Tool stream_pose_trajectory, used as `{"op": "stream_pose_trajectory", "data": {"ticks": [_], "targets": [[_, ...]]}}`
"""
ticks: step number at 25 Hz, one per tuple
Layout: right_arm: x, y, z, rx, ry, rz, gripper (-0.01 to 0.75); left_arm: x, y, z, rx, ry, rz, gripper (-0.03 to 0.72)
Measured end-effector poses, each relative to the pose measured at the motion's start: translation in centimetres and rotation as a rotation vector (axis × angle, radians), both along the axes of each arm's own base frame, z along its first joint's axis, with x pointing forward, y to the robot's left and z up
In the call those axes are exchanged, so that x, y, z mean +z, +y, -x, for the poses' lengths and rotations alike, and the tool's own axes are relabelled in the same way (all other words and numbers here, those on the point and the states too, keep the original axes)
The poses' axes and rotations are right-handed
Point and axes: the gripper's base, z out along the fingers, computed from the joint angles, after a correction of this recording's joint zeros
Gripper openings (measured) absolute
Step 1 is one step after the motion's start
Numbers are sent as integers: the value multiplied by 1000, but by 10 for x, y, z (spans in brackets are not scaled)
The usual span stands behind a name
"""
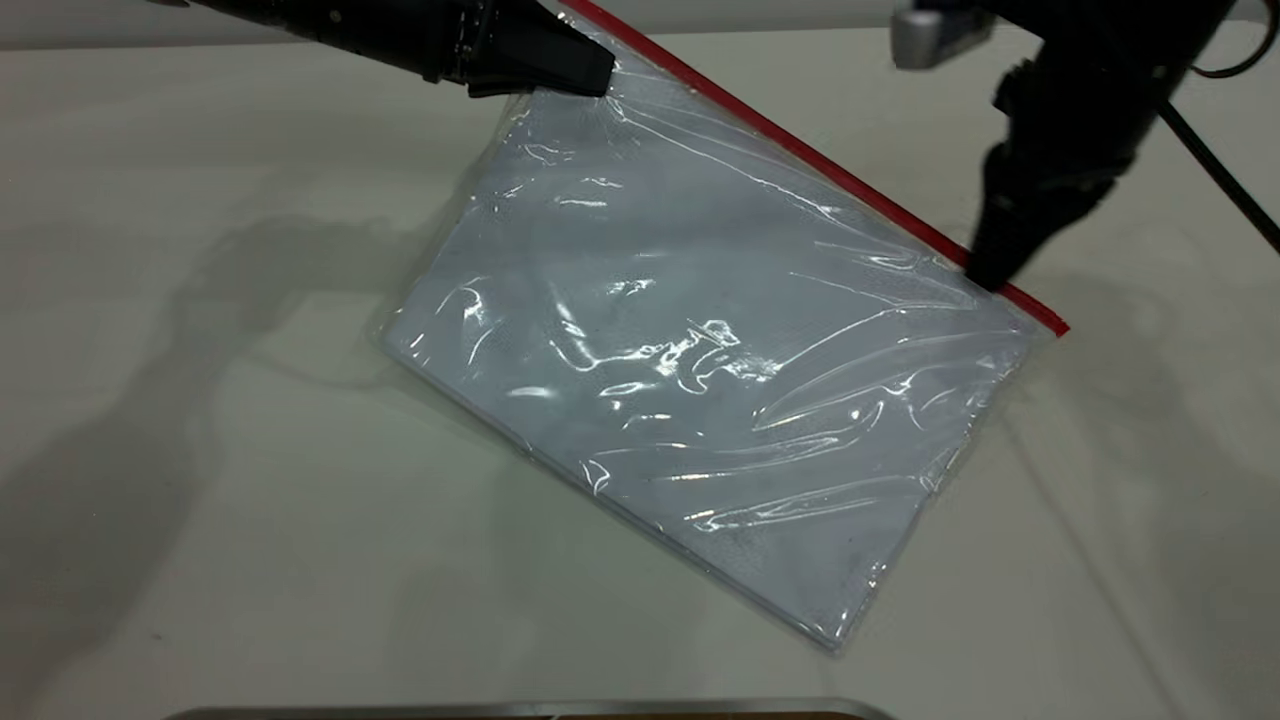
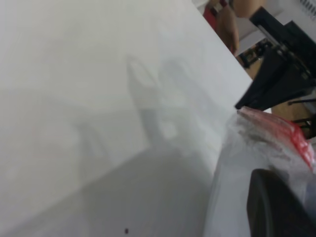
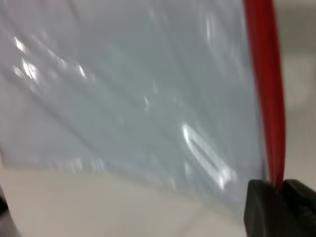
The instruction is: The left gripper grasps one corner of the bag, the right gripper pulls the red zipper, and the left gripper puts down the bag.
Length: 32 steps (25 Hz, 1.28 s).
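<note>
Fingers, left: the left gripper (image 1: 590, 75) is pinched on the corner of the bag (image 1: 625, 85), so that edge is held up off the tabletop (image 1: 200, 450).
Fingers, right: the right gripper (image 1: 985, 280) is pressed together on the red zipper (image 1: 800, 150) near its far end, seemingly at the slider.
Bag: the bag (image 1: 700, 350) is tilted, its lower edge resting on the tabletop; the zipper is kept taut between both grips, probably to ease the pull.
Surroundings: a metal edge (image 1: 520, 708) is seen at the front, well apart.
Obstructions: none seen along the zipper.
</note>
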Motion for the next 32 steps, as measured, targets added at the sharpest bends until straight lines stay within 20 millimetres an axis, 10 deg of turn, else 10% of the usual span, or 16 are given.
{"op": "stream_pose_trajectory", "data": {"ticks": [13, 23, 32], "targets": [[-1, -7, -5, -147, -33, 83, 90, -10, 5, -1, -28, -80, -115, 64], [5, -4, -23, -238, -209, 21, 551, -13, 6, -5, -18, -158, -226, 430], [99, -4, -35, -263, -501, -52, 586, 69, 25, -20, 181, -252, -494, 611]]}}
